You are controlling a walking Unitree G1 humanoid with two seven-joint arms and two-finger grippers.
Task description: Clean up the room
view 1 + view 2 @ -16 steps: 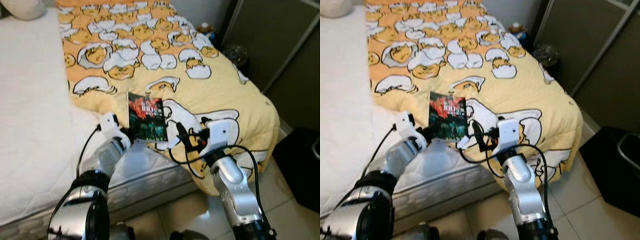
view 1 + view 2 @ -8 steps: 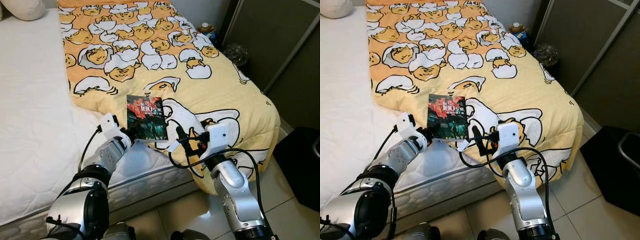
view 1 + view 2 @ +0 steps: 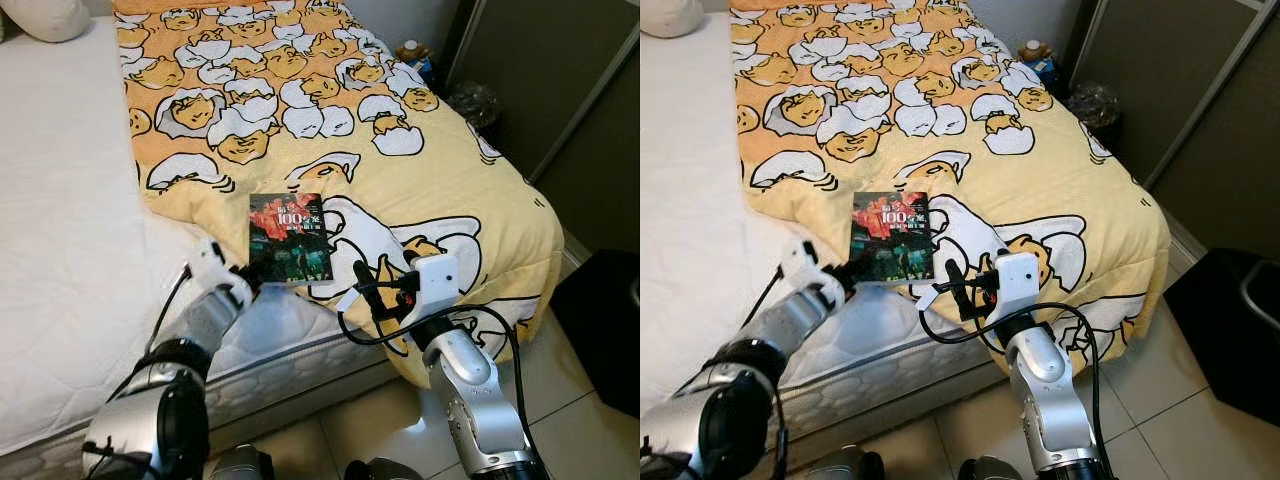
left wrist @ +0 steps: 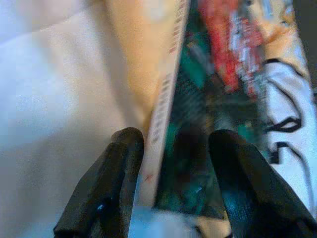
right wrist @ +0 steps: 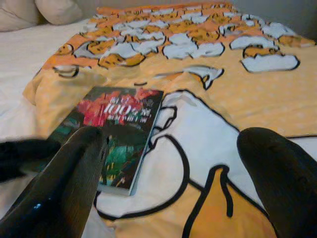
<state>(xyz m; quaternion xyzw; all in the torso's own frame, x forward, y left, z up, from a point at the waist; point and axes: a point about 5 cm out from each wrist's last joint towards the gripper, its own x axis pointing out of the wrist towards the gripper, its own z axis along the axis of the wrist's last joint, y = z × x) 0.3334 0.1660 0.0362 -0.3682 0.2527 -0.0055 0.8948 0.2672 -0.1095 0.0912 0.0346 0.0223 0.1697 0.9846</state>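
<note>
A: How should the book (image 3: pixel 290 238), lying at the blanket's (image 3: pixel 400 180) near edge on the bed (image 3: pixel 60 230), be taken?

B: Its near corner is straddled by the left gripper (image 4: pixel 173 148), fingers parted; they should be closed squarely. The right gripper (image 5: pixel 168 163) hangs open beside it.

A: Any change?

B: Only slight settling is seen.

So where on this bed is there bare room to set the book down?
The white mattress left of the yellow blanket is bare up to the pillow. The blanket beyond the book is bare too. It is crowded at the near edge, with the left gripper at the book and the right gripper alongside.
</note>
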